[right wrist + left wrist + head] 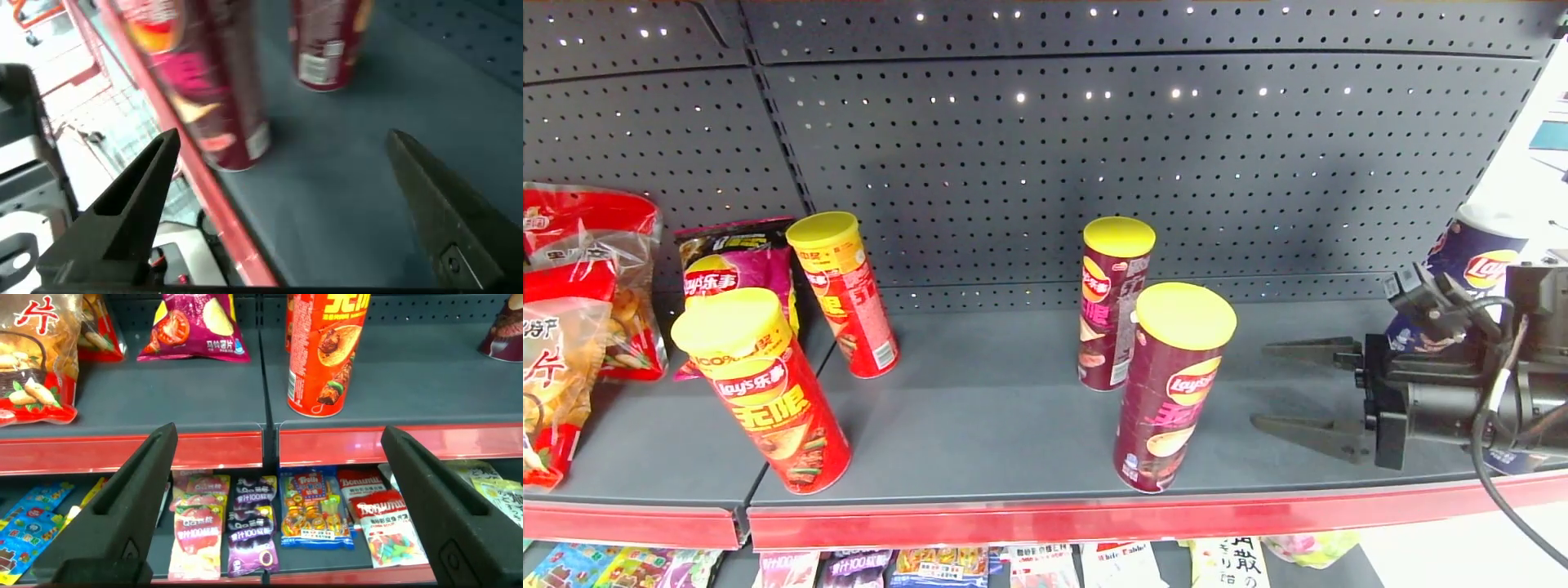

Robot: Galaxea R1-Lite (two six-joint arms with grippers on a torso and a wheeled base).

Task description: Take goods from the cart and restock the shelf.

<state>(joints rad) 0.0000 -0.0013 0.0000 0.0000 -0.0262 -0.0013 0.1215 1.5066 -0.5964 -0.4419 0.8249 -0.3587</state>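
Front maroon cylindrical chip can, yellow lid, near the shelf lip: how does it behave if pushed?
Tall and narrow, the maroon can stands upright, so a push near its yellow lid would probably tip it. It sits close to the red shelf lip, so it might fall off. Once down, the round body would likely roll.

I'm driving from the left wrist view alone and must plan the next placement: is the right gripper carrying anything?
Observer: No. The right gripper is open and empty, over the grey shelf, beside the front maroon cylindrical can with a yellow lid.
Operator: How many maroon cans stand there?
Observer: Two, both upright; the second maroon can stands farther back.
Operator: Anything behind the right arm?
Observer: A blue cylindrical can with a white lid, at the shelf's right end.
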